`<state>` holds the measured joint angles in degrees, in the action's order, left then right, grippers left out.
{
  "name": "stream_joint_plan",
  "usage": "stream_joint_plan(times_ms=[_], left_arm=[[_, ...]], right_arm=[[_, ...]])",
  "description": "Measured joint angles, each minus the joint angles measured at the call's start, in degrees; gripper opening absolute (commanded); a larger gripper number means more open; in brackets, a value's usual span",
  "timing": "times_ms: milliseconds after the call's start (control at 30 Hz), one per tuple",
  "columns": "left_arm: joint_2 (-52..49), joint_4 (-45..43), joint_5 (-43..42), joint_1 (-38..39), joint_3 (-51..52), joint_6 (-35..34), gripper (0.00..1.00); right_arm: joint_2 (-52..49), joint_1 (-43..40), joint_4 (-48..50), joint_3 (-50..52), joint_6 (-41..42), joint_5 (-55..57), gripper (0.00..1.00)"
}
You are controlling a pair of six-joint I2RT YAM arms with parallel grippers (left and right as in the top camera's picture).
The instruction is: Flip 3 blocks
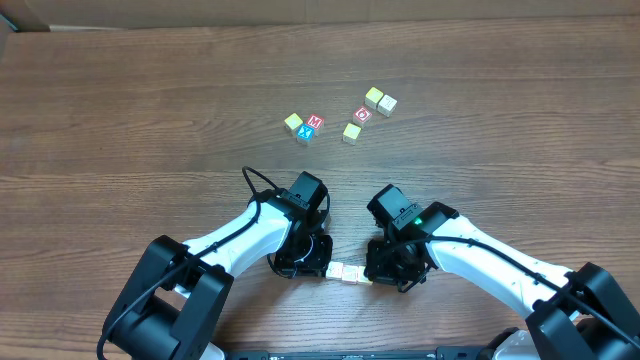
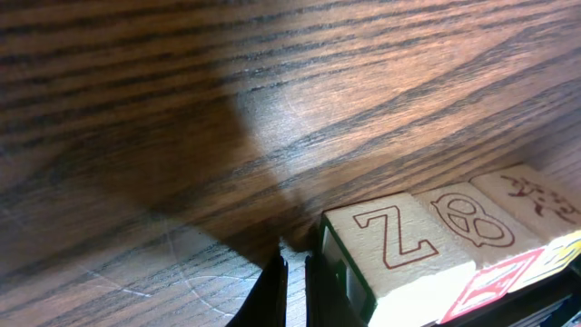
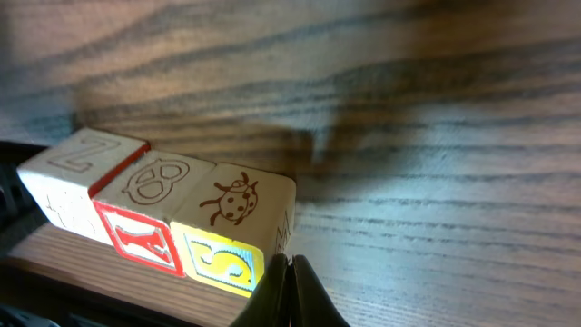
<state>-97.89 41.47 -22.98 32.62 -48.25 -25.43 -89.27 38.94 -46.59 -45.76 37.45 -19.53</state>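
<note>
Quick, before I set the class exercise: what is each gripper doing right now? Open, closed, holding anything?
Left gripper: closed, holding nothing, tips beside the Z block.
Right gripper: closed, holding nothing, tips beside the ladybug block.

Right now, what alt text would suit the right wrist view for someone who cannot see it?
Three wooden blocks sit touching in a row on a dark wood-grain table, tops showing a Z, an 8 and a ladybug. The right gripper, shut, is at the ladybug end of the row.
</note>
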Motion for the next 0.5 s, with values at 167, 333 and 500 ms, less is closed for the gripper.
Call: stream_joint_plan(times_ms=[167, 333, 500], left_arm=[[0.0, 0.0, 0.0, 0.0, 0.0, 0.0, 0.04], [0.0, -0.2, 0.0, 0.0, 0.1, 0.1, 0.04], [0.0, -0.5, 0.0, 0.0, 0.2, 0.5, 0.04]], right_arm=[[0.0, 0.7, 0.1, 0.0, 0.0, 0.5, 0.04], [0.0, 0.9, 0.1, 0.0, 0.7, 0.5, 0.04], [0.0, 0.9, 0.3, 0.0, 2.8, 0.5, 0.04]])
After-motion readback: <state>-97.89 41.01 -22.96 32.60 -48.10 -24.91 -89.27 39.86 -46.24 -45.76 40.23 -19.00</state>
